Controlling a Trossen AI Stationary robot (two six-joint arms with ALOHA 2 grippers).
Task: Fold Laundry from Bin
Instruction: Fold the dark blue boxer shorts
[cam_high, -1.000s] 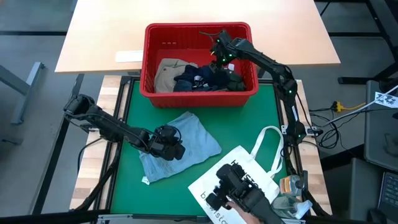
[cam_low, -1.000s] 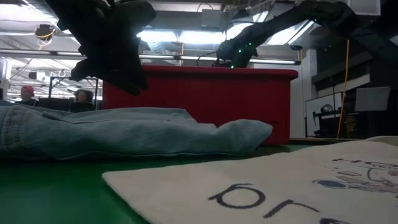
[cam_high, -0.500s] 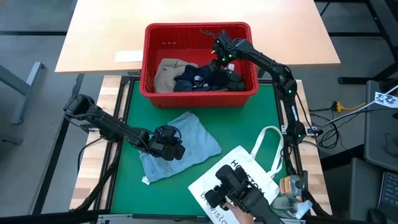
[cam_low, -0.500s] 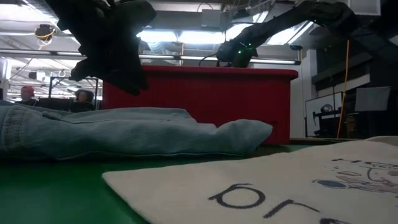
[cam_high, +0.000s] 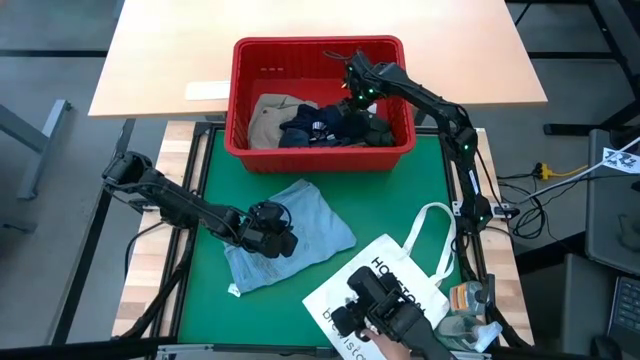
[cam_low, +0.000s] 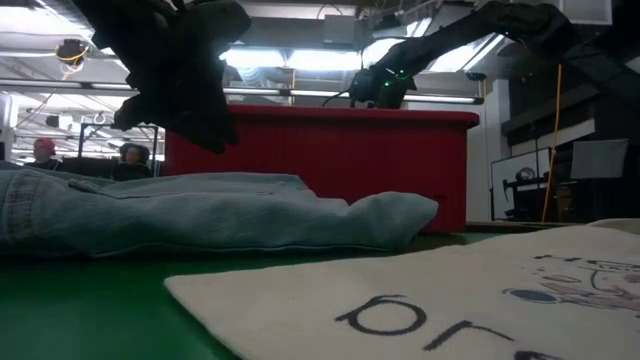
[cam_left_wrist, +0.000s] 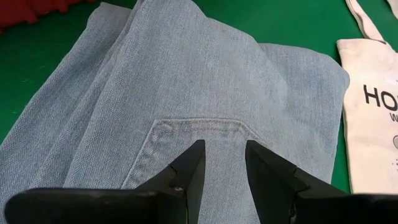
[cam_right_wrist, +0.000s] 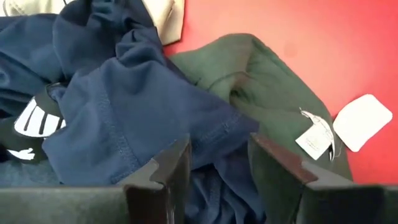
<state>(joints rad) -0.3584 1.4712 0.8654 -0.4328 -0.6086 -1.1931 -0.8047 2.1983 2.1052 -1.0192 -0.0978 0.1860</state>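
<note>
Two grippers are seen with fingers apart and empty. The left gripper (cam_left_wrist: 221, 163) is poised above the denim garment (cam_high: 290, 232); the right gripper (cam_right_wrist: 217, 155) is held over the navy garment (cam_right_wrist: 143, 112) in the bin (cam_high: 320, 52).

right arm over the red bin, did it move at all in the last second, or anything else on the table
Barely. The right claw has shifted slightly above the red slotted plastic bin, jaws open and empty, over the navy garment and dark green garment. Nothing was gripped or released. The left claw stays open over the light blue denim garment; the white tote bag is unmoved.
</note>
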